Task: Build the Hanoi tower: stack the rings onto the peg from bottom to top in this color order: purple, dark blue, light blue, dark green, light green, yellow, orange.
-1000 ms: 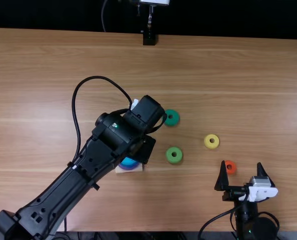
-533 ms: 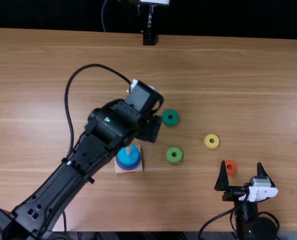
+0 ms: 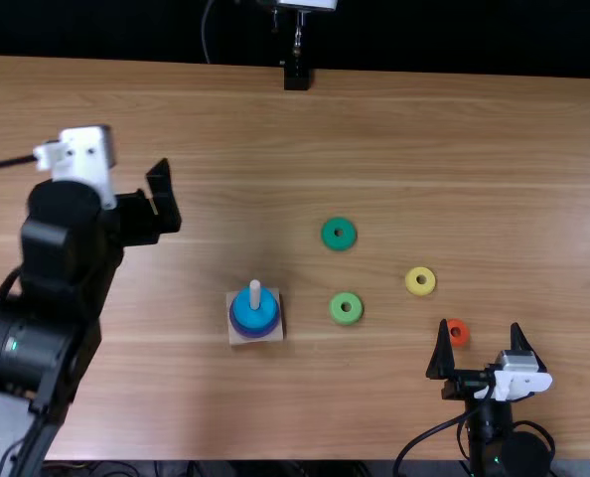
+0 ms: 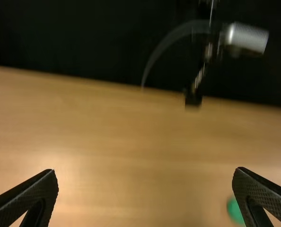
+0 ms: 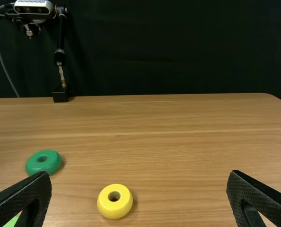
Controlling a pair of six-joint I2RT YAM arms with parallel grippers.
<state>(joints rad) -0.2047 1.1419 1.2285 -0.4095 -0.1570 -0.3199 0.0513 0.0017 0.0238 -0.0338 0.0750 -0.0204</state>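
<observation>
Light brown wood grain runs across the tabletop [image 3: 374,129], and beyond its far edge hangs a black backdrop [image 3: 454,35]. The peg [image 3: 255,289] stands upright on its pale square base [image 3: 236,336], to the right of my left hand [image 3: 162,202] and nearer the near edge than it. Around the peg sits the light blue ring [image 3: 266,314], above the purple ring [image 3: 259,334]; I cannot tell whether dark blue lies between.

Just right of that base is the light green ring [image 3: 335,309], with the dark green ring [image 3: 328,235] beyond it. Farther right, the yellow ring [image 3: 411,283] lies ahead and to the left of my right hand [image 3: 480,326]. The orange ring [image 3: 464,332] shows between my right hand's fingers, near the left one. Both my hands are spread wide, holding nothing.
</observation>
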